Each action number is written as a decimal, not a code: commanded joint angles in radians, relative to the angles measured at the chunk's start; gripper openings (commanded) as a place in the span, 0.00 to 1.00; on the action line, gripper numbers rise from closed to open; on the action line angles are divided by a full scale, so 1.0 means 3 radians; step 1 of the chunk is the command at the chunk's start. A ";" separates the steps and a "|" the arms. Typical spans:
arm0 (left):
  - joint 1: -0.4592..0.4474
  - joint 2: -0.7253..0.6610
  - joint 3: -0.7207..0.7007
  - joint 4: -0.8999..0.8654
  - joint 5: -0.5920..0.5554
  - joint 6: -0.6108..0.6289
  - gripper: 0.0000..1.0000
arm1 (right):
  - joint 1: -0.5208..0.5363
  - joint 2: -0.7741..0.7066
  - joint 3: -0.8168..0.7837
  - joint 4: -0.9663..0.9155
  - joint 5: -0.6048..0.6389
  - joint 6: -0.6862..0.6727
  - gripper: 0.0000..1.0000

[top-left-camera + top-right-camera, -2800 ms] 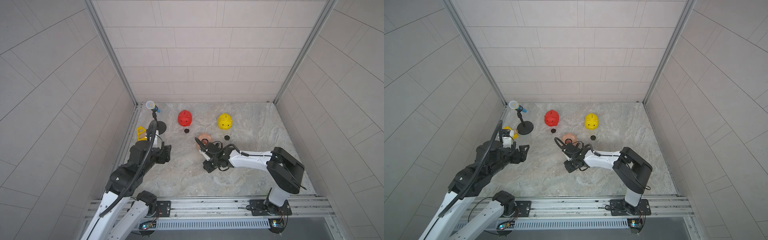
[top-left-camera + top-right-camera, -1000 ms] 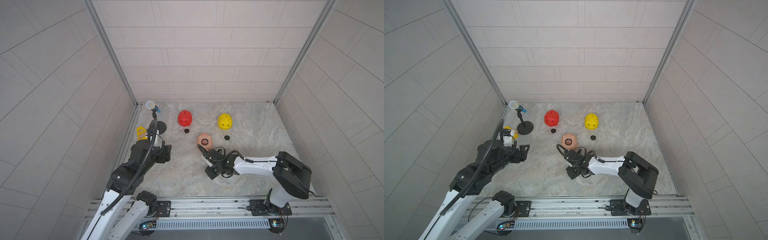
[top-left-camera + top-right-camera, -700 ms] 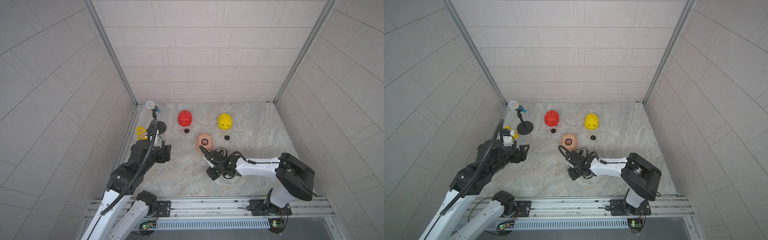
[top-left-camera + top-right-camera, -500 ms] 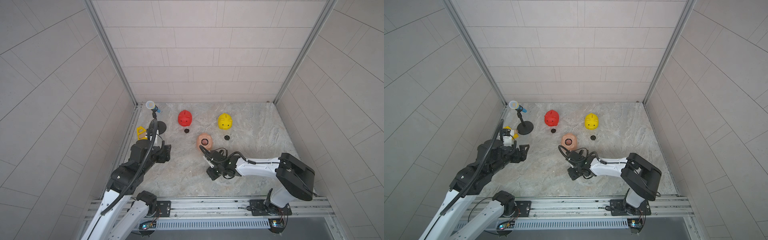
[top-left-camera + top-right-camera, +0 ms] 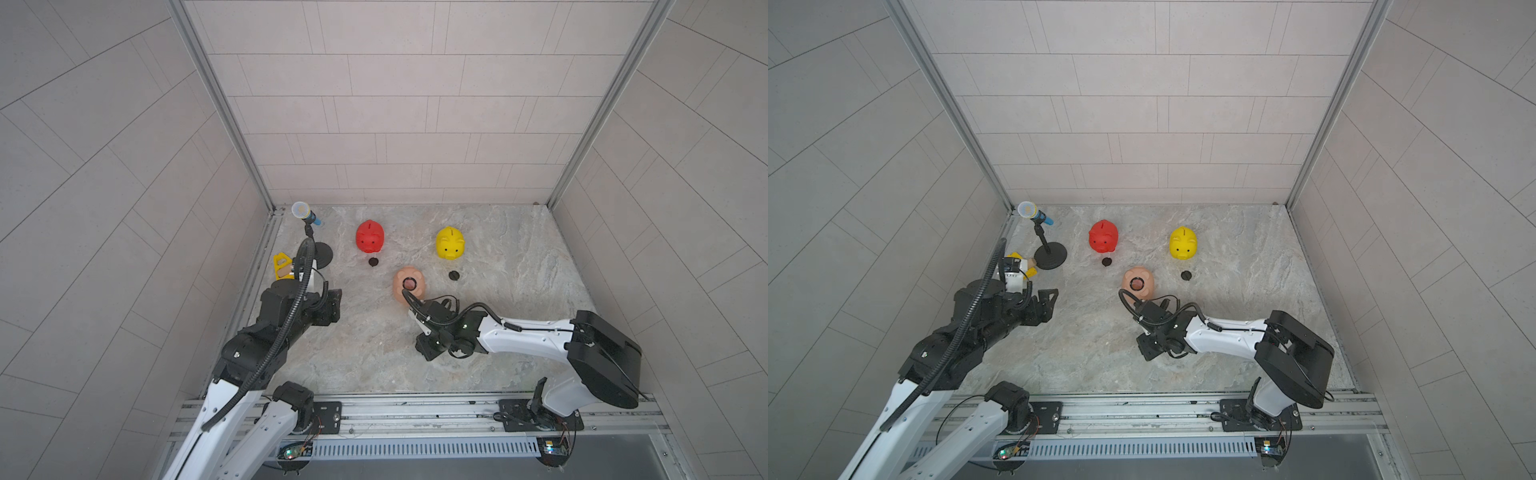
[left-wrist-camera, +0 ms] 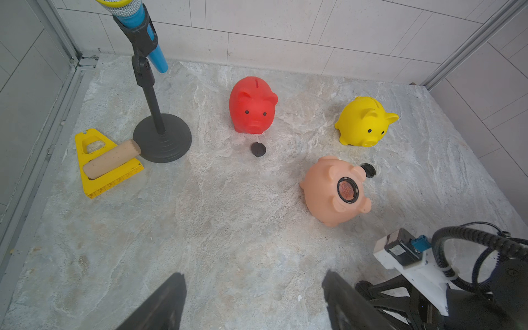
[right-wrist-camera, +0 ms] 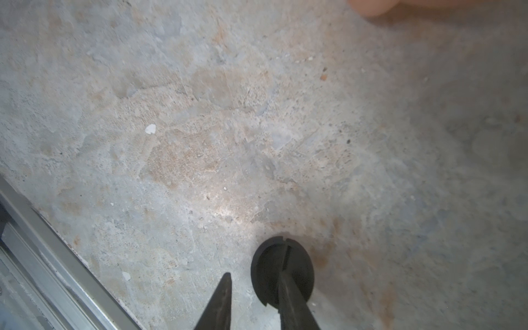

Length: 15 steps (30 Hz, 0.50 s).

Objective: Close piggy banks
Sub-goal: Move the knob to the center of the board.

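Grey stone bench. Left jaws wide apart, empty, above bare bench. Red pig upright at back, black plug loose just before it. Peach pig mid-bench, tipped belly up, ringed hole showing. Right jaws low, just before it, narrowly apart, clamping nothing; one finger overlies a second plug lying flat on bench. Yellow pig upright at back right, third plug just before it.

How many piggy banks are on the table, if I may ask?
3: red piggy bank and yellow piggy bank upright at the back; peach piggy bank nearer, belly up. None appears hidden.
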 commanded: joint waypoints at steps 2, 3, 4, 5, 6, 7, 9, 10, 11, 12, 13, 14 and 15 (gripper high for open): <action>0.0018 -0.0039 -0.0017 0.0027 0.0008 0.0035 0.82 | 0.0020 -0.0020 0.0088 -0.0169 0.0128 -0.0031 0.28; 0.0019 -0.0040 -0.0018 0.0026 0.0007 0.0032 0.82 | 0.0022 0.0001 0.0102 -0.0184 0.0147 -0.0028 0.27; 0.0019 -0.0044 -0.0018 0.0024 0.0004 0.0033 0.82 | 0.0020 0.0023 0.0122 -0.0210 0.0172 -0.0022 0.26; 0.0020 -0.0044 -0.0016 0.0023 0.0006 0.0035 0.82 | 0.0022 0.0044 0.0134 -0.0225 0.0185 -0.0022 0.26; 0.0020 -0.0045 -0.0019 0.0026 0.0003 0.0032 0.82 | 0.0019 0.0062 0.0142 -0.0228 0.0185 -0.0023 0.25; 0.0016 -0.0046 -0.0019 0.0024 0.0008 0.0034 0.82 | 0.0018 0.0082 0.0140 -0.0224 0.0193 -0.0013 0.25; 0.0017 -0.0044 -0.0019 0.0022 0.0009 0.0032 0.82 | 0.0022 0.0114 0.0140 -0.0225 0.0213 -0.0003 0.24; 0.0018 -0.0044 -0.0018 0.0026 0.0008 0.0033 0.82 | 0.0022 0.0134 0.0140 -0.0227 0.0216 -0.0001 0.24; 0.0020 -0.0044 -0.0017 0.0022 0.0009 0.0039 0.82 | 0.0022 0.0146 0.0130 -0.0226 0.0211 0.0003 0.23; 0.0022 -0.0044 -0.0016 0.0025 0.0008 0.0036 0.82 | 0.0022 0.0154 0.0118 -0.0214 0.0206 0.0001 0.23; 0.0021 -0.0044 -0.0017 0.0026 0.0011 0.0039 0.82 | 0.0021 0.0158 0.0105 -0.0204 0.0208 0.0004 0.23; 0.0024 -0.0044 -0.0017 0.0022 0.0013 0.0036 0.82 | 0.0022 0.0163 0.0095 -0.0198 0.0213 0.0004 0.23; 0.0025 -0.0044 -0.0019 0.0023 0.0013 0.0037 0.82 | 0.0022 0.0166 0.0088 -0.0198 0.0222 0.0001 0.23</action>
